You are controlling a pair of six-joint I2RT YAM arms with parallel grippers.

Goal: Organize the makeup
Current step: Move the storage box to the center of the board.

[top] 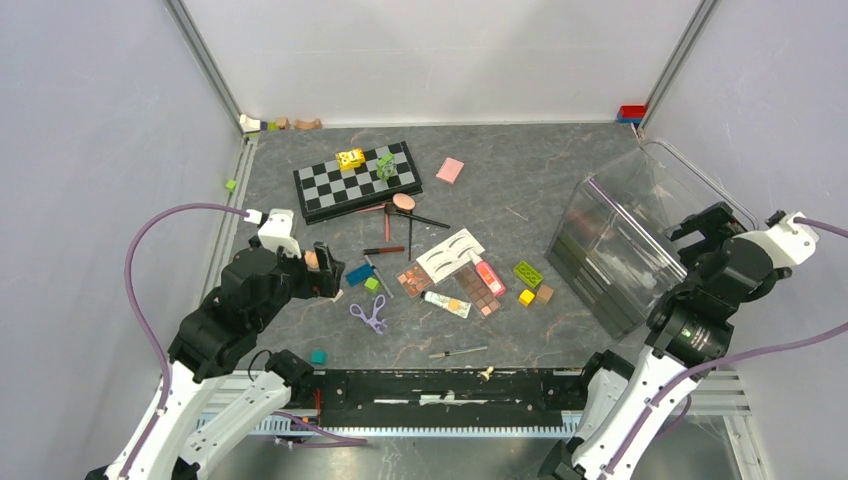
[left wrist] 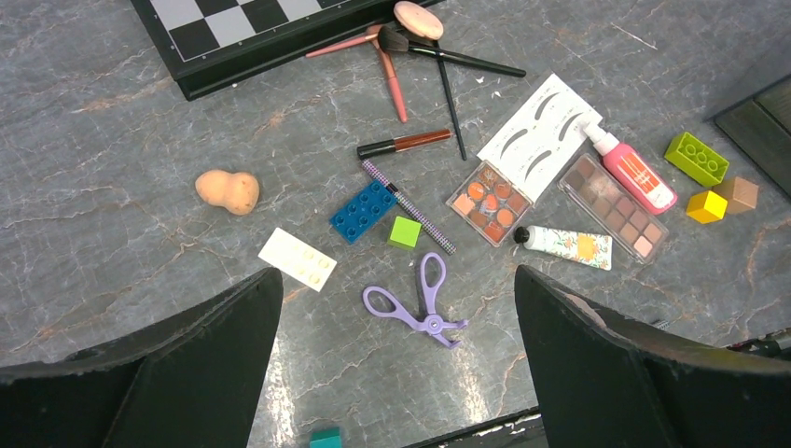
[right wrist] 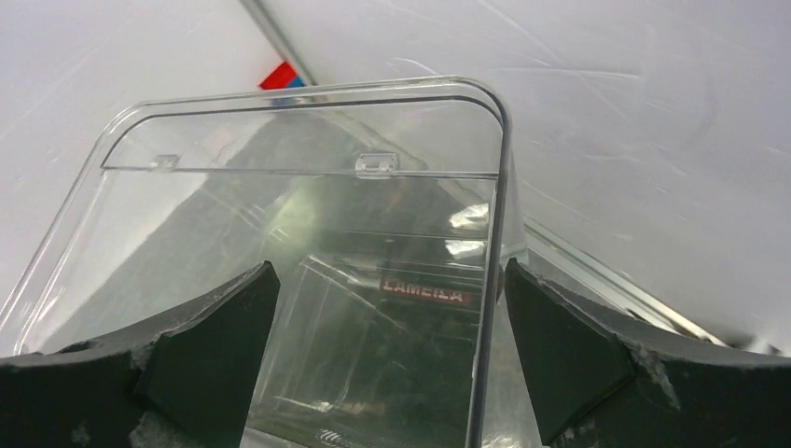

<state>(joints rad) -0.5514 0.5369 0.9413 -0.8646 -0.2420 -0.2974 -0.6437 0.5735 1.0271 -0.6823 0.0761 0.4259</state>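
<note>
Wide-open left gripper [left wrist: 396,280] hangs above a purple scissor-handled curler [left wrist: 420,303]; wide-open right gripper [right wrist: 392,280] faces a clear plastic box [right wrist: 308,121] just ahead.

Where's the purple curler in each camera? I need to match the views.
Top external: the purple curler lies left of centre, near the left arm, just below the small green cube.
Left wrist: low centre, between the two dark fingers, under the same green cube.
Right wrist: not in it; only the clear box shows.
Shared landmark: the green cube.
</note>
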